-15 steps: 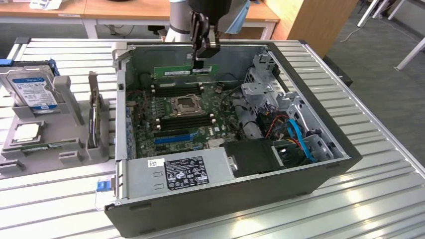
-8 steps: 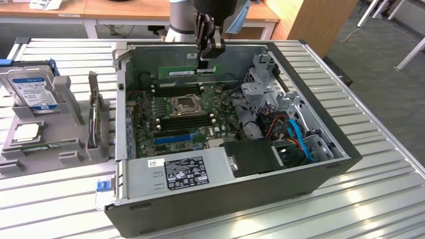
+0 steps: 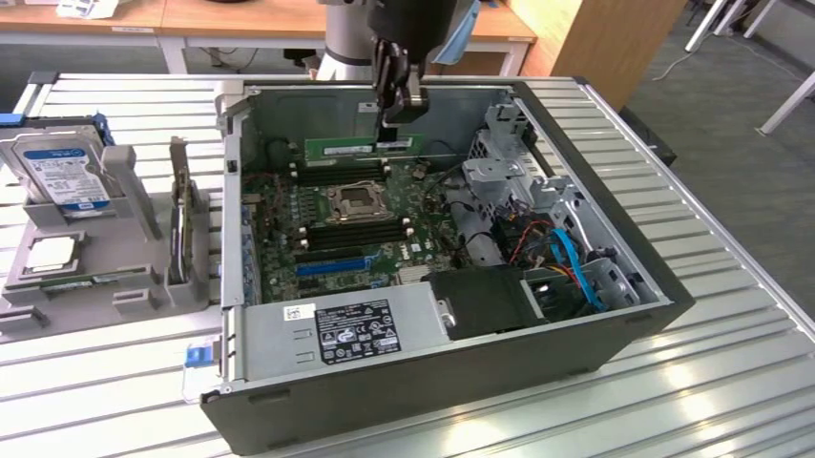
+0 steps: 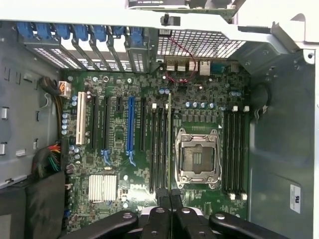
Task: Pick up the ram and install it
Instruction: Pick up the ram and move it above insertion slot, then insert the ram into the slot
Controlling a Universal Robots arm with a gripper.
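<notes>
In the exterior view, nearest the camera, the power supply (image 3: 344, 329) fills the six o'clock end of the open computer case (image 3: 637, 315), which stands on a slatted table (image 3: 713, 382). Beyond it lies the motherboard (image 3: 334, 224), with its bare processor socket (image 3: 357, 201) near the middle. At twelve o'clock from the socket the ram (image 3: 357, 147) hangs level, its broad green face toward the camera. The gripper (image 3: 405, 116) is clamped on its three o'clock end. At nine o'clock from the case, well apart, a hard drive (image 3: 57, 172) stands in a grey holder (image 3: 121, 181).

The wrist view looks straight down. The gripper (image 4: 169, 195) has its fingers pressed together on the ram (image 4: 169, 144), seen here edge-on as a thin line. It runs along the black slots (image 4: 157, 149) just beside the socket (image 4: 199, 159). Whether the stick touches a slot or hangs above it cannot be told. In the exterior view the arm is cut off at the picture's edge, and the fingers hide the stick's upper edge where they grip.
</notes>
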